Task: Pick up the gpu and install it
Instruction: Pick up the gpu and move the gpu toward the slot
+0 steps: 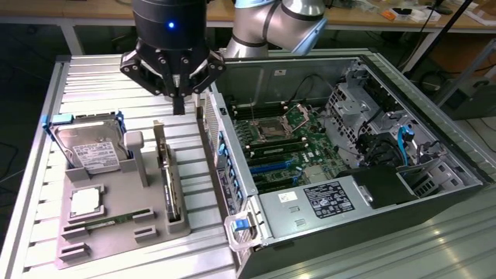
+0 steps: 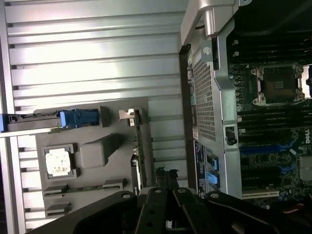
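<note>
The tool (image 1: 179, 106) hangs shut and empty over the ribbed worktop (image 1: 101, 81), short of the gpu (image 1: 166, 174) — which stands on edge in the grey holder (image 1: 116, 241). A clean pick, I judge, wants the jaws spread and squared across the card's thin top edge. The hard drive (image 1: 92, 148) stands near on the exterior view's left — the open computer case (image 1: 232, 174) crowds the right.
</note>
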